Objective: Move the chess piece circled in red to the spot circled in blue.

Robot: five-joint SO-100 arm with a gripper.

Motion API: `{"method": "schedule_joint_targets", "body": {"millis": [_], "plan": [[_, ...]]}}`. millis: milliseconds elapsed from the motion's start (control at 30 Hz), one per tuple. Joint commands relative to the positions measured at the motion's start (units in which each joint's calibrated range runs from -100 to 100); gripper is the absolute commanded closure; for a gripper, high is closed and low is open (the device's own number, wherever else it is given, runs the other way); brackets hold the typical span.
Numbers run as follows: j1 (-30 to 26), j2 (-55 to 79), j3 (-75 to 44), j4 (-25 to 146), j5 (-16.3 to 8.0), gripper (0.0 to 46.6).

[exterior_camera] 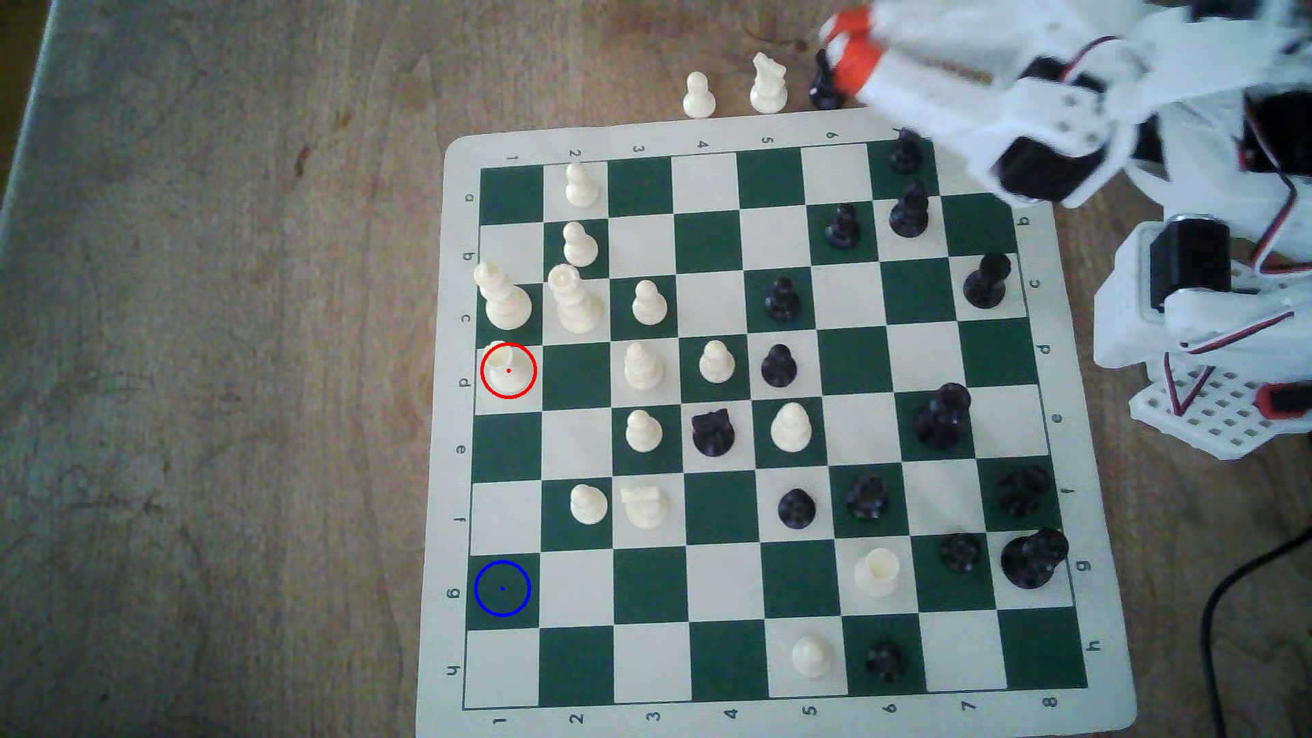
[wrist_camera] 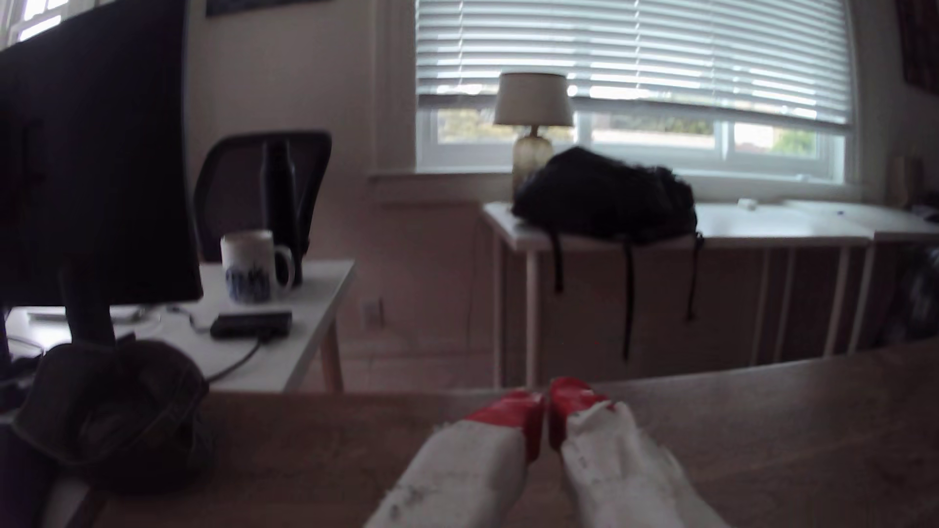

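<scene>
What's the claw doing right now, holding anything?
Claw: closed, red tips nearly touching, holding nothing; the red-circled piece sits on its square.

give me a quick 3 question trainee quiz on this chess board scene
1. True or false: the end effector is holding the red-circled cream piece.
2. Multiple choice: the blue-circled square is A) dark green and bare, B) cream and bare, C) occupied by a black pawn.
3. Fill in: in the exterior view, the end effector sits beyond the board's ___ edge, near three captured pieces.

Key
1. False. Its red tips are nearly together with nothing between them, far from the piece.
2. A.
3. Top.
</scene>
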Motion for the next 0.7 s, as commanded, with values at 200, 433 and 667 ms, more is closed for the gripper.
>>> {"method": "schedule_joint_targets", "body": {"millis": [200, 433, 667], "plan": [[-4.3, 27.8, -24.0, 12.4, -1.7, 45.2], [-6.3, 46.0, -35.5, 13.3, -4.9, 44.4], [-7.8, 65.7, -52.9, 15.5, -7.4, 43.8]]}}
